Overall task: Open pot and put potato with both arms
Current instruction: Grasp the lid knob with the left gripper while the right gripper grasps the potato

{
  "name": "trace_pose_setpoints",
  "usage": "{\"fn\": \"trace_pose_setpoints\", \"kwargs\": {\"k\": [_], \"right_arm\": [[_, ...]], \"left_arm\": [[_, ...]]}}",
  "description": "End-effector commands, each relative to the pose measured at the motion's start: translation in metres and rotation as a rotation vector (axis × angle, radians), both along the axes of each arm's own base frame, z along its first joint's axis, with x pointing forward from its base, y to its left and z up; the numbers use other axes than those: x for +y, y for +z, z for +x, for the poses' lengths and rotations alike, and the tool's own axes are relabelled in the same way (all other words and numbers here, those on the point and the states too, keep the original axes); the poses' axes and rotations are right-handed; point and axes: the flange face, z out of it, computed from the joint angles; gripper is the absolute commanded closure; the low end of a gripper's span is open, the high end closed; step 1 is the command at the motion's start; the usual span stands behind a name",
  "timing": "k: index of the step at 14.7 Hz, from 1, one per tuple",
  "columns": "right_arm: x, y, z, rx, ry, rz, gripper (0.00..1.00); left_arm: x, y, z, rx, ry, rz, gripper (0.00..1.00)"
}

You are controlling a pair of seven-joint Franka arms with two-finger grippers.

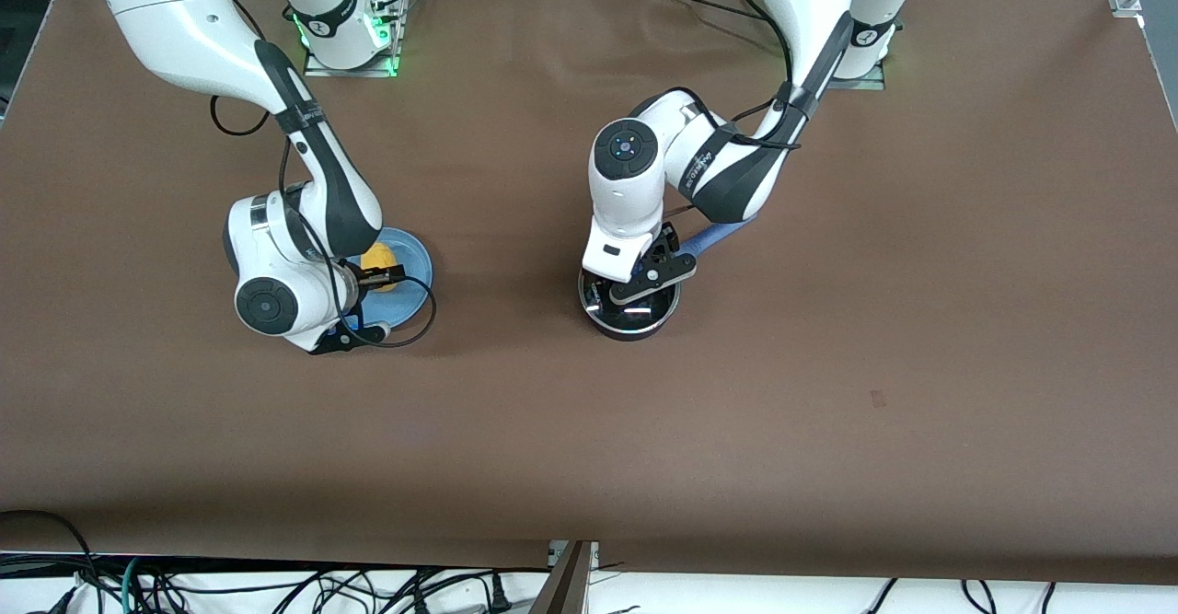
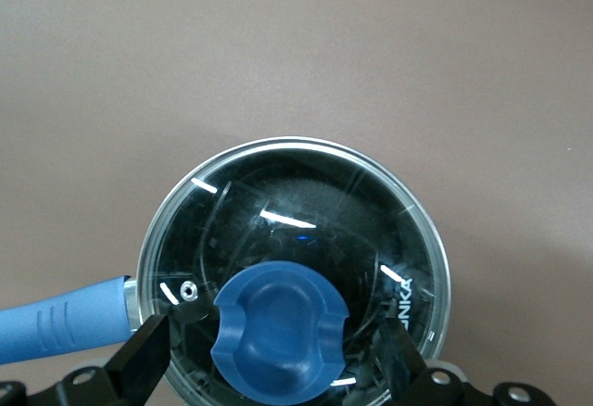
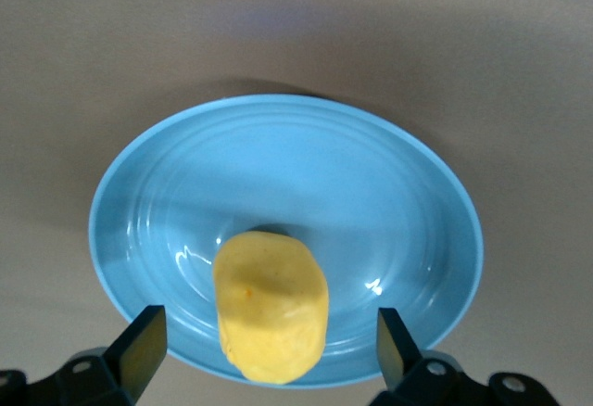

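Evenly and brightly lit from overhead, with soft shadows pooling under both arms on the brown counter. Short white streaks of glare across the glass lid and a small highlight on the blue plate. Slightly soft near the wrist views' edges, perhaps from lens distortion.
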Motion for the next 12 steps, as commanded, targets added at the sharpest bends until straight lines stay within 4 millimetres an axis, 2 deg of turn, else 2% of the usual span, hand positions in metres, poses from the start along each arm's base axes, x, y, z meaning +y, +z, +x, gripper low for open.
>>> {"fn": "trace_pose_setpoints", "kwargs": {"k": [1, 6, 7, 8, 9, 11, 12], "right_arm": [[-0.002, -0.012, -0.014, -0.017, -0.021, 0.009, 0.00], [-0.004, -0.026, -0.022, -0.027, -0.023, 0.011, 0.00], [-0.004, -0.027, -0.023, -0.026, -0.024, 0.010, 0.03], [-0.004, -0.026, -0.023, -0.026, -0.024, 0.010, 0.18], [-0.005, -0.025, -0.023, -0.022, -0.024, 0.009, 0.38], [-0.005, -0.025, -0.023, -0.019, -0.024, 0.008, 0.65], [-0.004, -0.021, -0.022, -0.020, -0.028, 0.006, 0.74]], "left_arm": [[-0.004, -0.002, -0.009, -0.024, -0.014, 0.019, 0.00], [-0.007, -0.012, -0.016, -0.025, -0.025, 0.014, 0.00], [-0.006, -0.012, -0.015, -0.026, -0.026, 0.015, 0.00], [-0.007, -0.013, -0.016, -0.025, -0.031, 0.017, 0.00], [-0.006, -0.015, -0.017, -0.022, -0.038, 0.020, 0.00], [-0.007, -0.012, -0.018, -0.024, -0.043, 0.017, 0.02], [-0.006, -0.013, -0.017, -0.024, -0.042, 0.019, 0.02]]}}
